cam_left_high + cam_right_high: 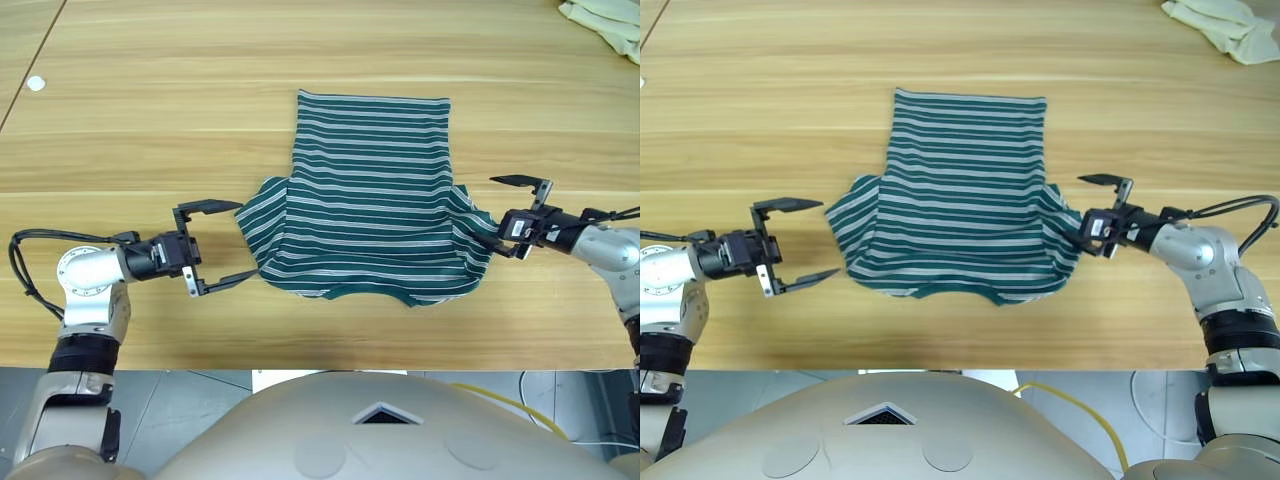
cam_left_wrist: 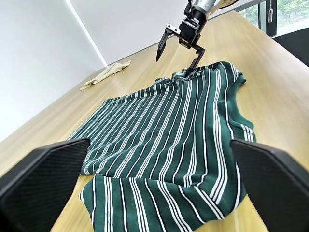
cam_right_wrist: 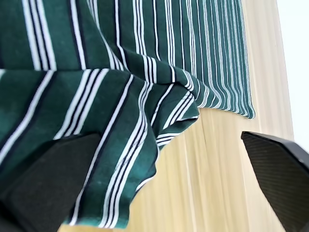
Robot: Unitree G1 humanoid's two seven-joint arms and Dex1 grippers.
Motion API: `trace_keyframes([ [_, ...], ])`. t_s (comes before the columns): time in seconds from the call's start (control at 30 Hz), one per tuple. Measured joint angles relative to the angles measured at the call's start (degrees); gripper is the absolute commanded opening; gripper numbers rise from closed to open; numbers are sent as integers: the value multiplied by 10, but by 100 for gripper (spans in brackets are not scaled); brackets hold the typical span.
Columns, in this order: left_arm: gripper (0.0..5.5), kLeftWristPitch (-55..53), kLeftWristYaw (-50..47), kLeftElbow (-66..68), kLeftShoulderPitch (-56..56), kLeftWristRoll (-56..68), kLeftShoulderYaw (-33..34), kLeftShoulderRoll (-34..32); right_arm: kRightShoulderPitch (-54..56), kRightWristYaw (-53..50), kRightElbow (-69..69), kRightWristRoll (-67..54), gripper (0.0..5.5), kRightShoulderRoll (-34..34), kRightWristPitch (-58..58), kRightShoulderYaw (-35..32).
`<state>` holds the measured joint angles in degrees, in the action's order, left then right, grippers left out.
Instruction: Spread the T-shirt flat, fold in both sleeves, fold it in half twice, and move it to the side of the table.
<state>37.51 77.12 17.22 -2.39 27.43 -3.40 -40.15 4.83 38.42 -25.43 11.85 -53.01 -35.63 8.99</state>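
Left eye view: a green knit T-shirt (image 1: 370, 200) with thin white stripes lies mid-table on pale wood-grain boards (image 1: 150, 120). Its long axis runs away from the robot, straight hem at the far end, curved neckline nearest, and both sleeves rumpled. The left gripper (image 1: 246, 240) gapes wide just beside the left sleeve. The right gripper (image 1: 493, 210) is spread too, its lower finger touching the right sleeve.

Right eye view: a crumpled cream cloth (image 1: 1225, 30) lies at the far right corner.

Left wrist view: two ribbed black pads (image 2: 43, 179) stand well apart, with the stripes running away between them.

Right wrist view: one dark finger (image 3: 48, 183) sits against the folded sleeve; the other is over bare wood.
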Motion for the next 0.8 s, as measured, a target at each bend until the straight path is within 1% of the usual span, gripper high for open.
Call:
trace_keyframes([
  [0.1, 538, 3, -5, 8, 2, -18, 3, 2, -40, 42, 43, -51, 540, -2, -22, 1],
  [0.2, 538, 10, -14, 22, 3, -37, 16, -1, -51, 47, 47, -58, 540, -9, -22, -1],
  [0.33, 538, 10, -6, 15, -3, -35, 28, -13, -30, 22, 14, -28, 540, -13, -20, 0],
  [0.53, 538, 11, -5, 10, -13, -36, 35, -14, -7, -24, -22, 15, 540, -16, -4, 2],
  [0.73, 538, 11, -5, 16, -12, -37, 39, -13, -16, -34, -18, 11, 540, -21, -4, -3],
  [0.8, 538, 25, -29, 41, 4, -80, 40, -13, -40, -25, 4, -7, 540, -28, -11, -12],
])
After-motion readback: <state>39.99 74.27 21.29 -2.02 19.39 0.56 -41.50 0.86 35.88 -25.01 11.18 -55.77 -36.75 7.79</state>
